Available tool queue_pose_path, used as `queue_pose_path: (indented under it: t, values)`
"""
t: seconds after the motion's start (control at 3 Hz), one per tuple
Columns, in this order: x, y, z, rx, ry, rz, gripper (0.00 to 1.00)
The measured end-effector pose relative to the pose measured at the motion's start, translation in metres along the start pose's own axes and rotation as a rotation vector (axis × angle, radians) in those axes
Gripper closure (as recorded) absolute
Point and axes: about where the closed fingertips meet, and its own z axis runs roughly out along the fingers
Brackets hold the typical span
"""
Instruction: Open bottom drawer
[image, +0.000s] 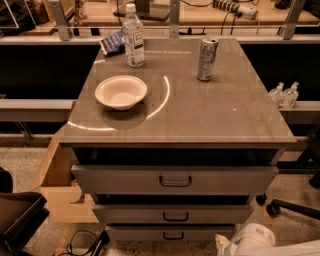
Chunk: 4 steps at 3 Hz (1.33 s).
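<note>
The grey cabinet has three drawer fronts stacked under its top. The bottom drawer (150, 233) is the lowest and narrowest front, with a small dark loop handle (173, 235). It sits furthest back of the three. My gripper is out of view. Only a white rounded part of my arm (252, 241) shows at the bottom right corner, just right of the bottom drawer front and level with it.
On the cabinet top (210, 115) stand a white bowl (120, 92), a water bottle (133, 36), a can (207, 58) and a blue packet (112, 43). A cardboard box (60, 185) stands at the left, a dark bin (20, 222) at the bottom left, and a chair wheel (272, 209) at the right.
</note>
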Motion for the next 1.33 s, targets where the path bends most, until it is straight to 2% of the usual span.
queue_pose_path:
  t: [0.67, 1.0, 1.33]
  values:
    - [-0.04, 0.005, 0.059, 0.004, -0.045, -0.089, 0.0]
    - [-0.09, 0.015, 0.105, 0.013, -0.059, -0.166, 0.0]
    - [-0.09, 0.015, 0.105, 0.013, -0.059, -0.166, 0.0]
